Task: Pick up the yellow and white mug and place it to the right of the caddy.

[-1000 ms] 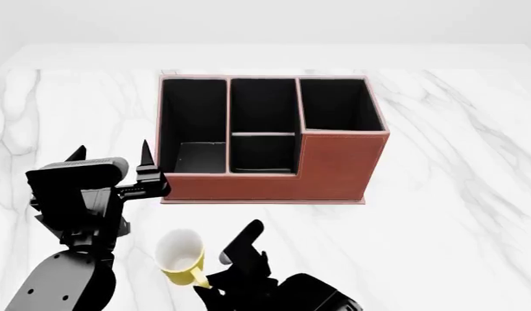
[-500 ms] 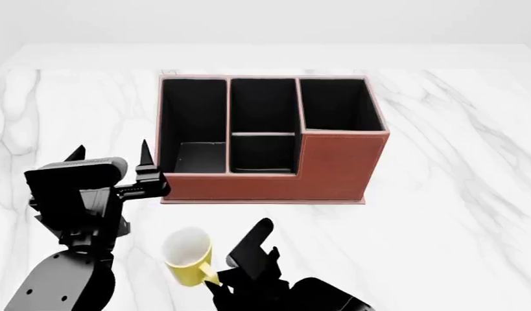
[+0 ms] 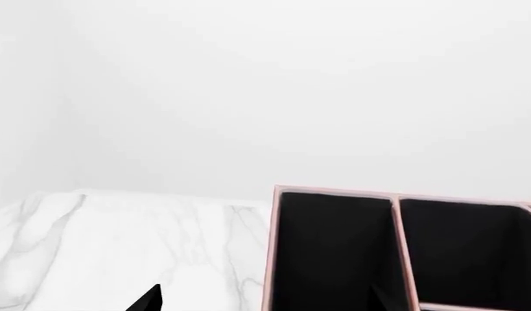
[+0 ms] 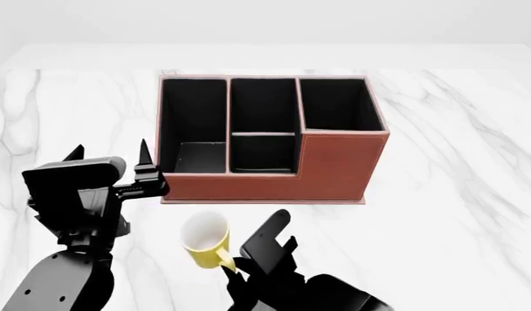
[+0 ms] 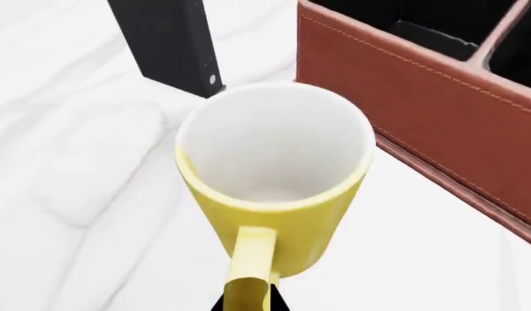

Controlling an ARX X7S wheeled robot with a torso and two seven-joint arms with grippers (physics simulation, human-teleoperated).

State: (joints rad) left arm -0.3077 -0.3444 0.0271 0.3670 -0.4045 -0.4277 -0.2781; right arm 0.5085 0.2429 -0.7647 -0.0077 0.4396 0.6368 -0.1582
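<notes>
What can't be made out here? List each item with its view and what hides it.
- Right jaws on the mug handle: right wrist view, cut off by the frame edge; head view, hidden by the arm.
- Mug base against the table: hidden by the mug's body.
- Left gripper: left wrist view shows two dark tips.
- Caddy floors: too dark.

left end effector [image 4: 109,155] spread (idle); right end effector [image 4: 247,259] clamped.

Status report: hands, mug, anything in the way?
Right hand shut on mug handle. Left hand open, idle. Mug front-left of caddy; caddy not in the way.
</notes>
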